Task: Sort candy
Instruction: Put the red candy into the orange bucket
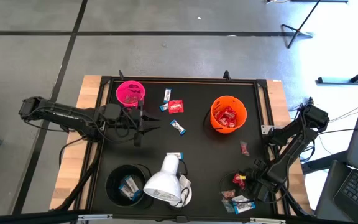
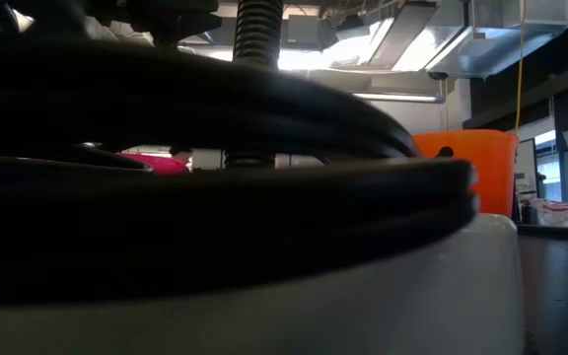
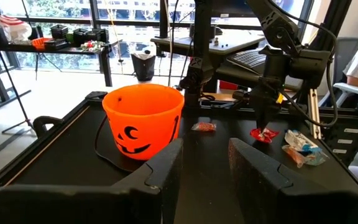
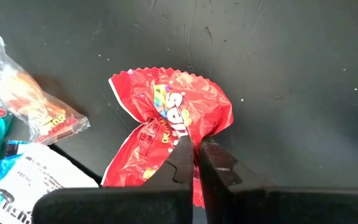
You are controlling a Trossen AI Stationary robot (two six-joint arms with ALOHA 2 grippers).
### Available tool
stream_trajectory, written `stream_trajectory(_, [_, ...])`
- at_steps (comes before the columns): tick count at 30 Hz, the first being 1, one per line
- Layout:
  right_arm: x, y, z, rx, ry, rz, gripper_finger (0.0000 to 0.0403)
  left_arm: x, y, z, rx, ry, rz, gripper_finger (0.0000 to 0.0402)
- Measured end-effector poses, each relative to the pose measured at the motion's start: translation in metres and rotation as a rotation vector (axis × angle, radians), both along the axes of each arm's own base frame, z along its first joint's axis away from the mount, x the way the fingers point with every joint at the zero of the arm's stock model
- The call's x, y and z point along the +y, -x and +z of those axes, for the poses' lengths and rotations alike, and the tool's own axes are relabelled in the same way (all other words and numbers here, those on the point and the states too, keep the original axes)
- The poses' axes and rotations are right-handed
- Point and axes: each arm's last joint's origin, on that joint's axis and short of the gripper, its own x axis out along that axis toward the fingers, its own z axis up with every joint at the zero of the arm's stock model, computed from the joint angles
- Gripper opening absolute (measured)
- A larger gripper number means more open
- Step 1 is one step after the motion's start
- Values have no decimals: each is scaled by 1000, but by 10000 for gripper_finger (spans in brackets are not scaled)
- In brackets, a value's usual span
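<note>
You have three cups on the table: a pink cup at the far left, an orange cup at the far right with red packets piled inside, and a black cup at the near left holding a white-and-blue bar. One white lamp head lies beside the black cup.

Count the loose candy between the pink and orange cups as four pieces: a white-and-blue bar, a red packet just beside it, a small blue-and-white piece at the packet's left edge, and another white-and-blue bar nearer the middle. One small pinkish piece lies alone below the orange cup. At the near right corner you have a small heap: one red packet, a clear wrapper with orange inside, and a few blue-and-white wrapped pieces; their exact number cannot be told.

Your right gripper is down over that heap, its arm folded back along the table's right edge. Its jaws are pinched together on the crinkled middle of the red packet, which lies flat on the table.

Your left gripper reaches in from the left side, held level just in front of the pink cup and pointing towards the orange cup. Its jaws stand partly apart with nothing between them
</note>
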Motion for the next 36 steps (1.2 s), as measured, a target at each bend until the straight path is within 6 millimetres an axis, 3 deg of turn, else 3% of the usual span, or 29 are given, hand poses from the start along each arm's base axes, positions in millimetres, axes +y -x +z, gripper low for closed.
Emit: stream_trajectory(36, [1, -2, 1, -57, 7, -8, 5, 0, 0, 0, -4, 30, 10, 122])
